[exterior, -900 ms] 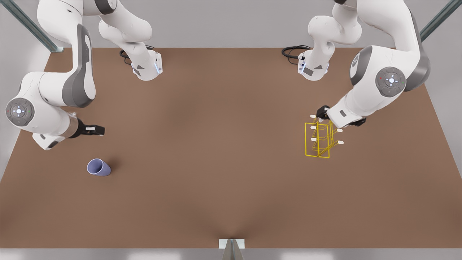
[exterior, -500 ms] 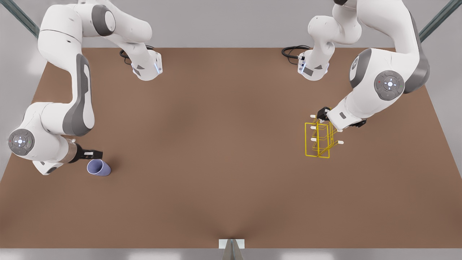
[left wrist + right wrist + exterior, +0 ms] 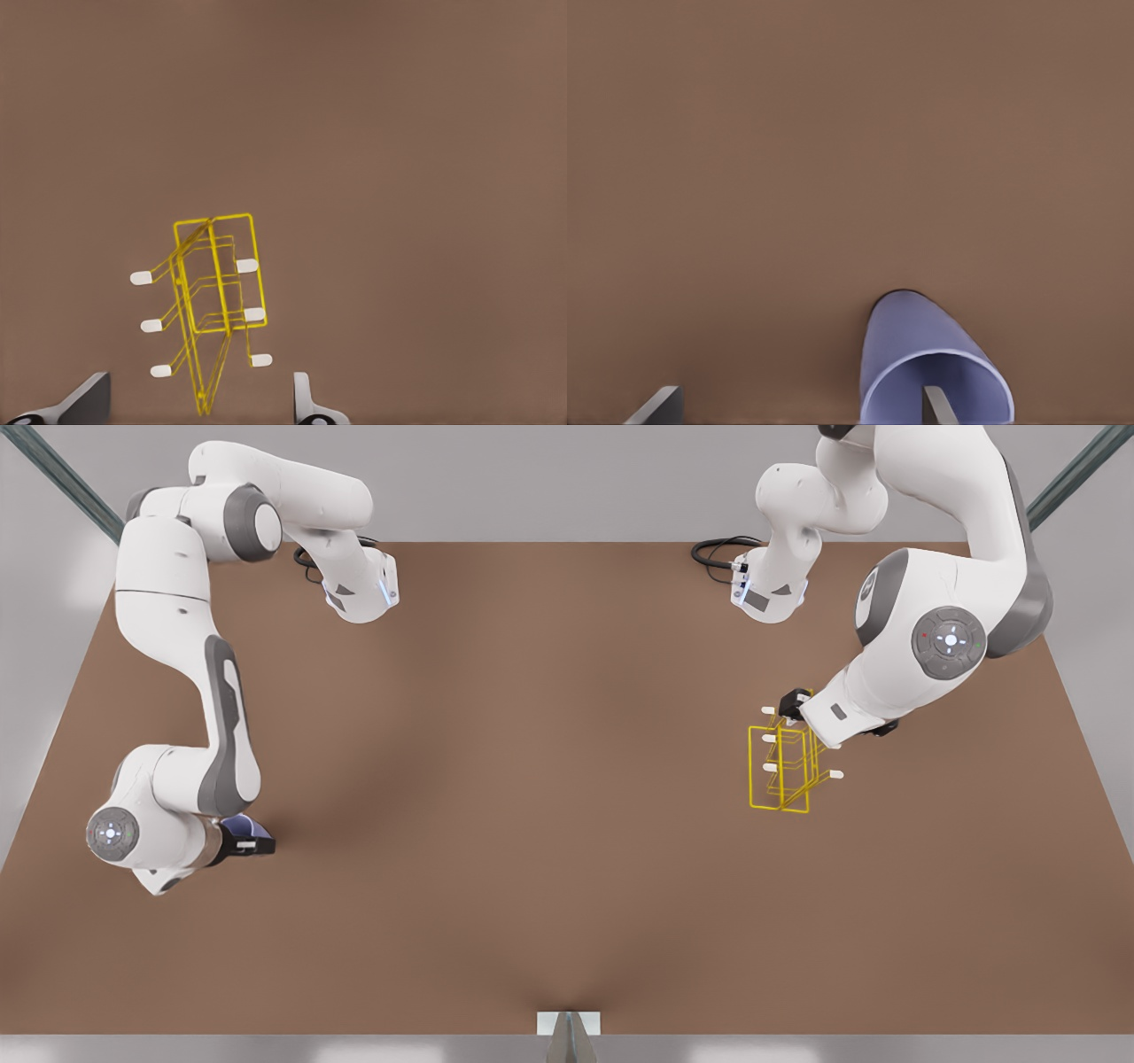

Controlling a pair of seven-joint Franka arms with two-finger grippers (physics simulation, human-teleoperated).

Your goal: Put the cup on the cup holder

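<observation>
A: The right tool (image 3: 257, 845) sits low at the front view's left, over the cup (image 3: 932, 365). What are its fingers doing?

B: They are spread, gripping nothing. In its wrist view one fingertip (image 3: 939, 405) stands in the cup's open mouth and the other lies off to the side over bare bench (image 3: 532, 824), so the near wall falls between them.

A: How does the cup stand?

B: Upright, I judge. Its long axis runs away from the tool, wide rim nearest the fingers, narrow base farthest. Closing on the rim wall looks like the next move.

A: And the left tool (image 3: 791, 707)?

B: It hangs by the top of the cup holder (image 3: 784, 766), at the front view's right. Its fingers are parted to either side of the yellow wire frame and hold nothing; the white-tipped pegs (image 3: 247, 265) jut sideways.

A: So which arm is nearer the cup?

B: The right, plainly. The holder stands well apart, across the bench.
</observation>
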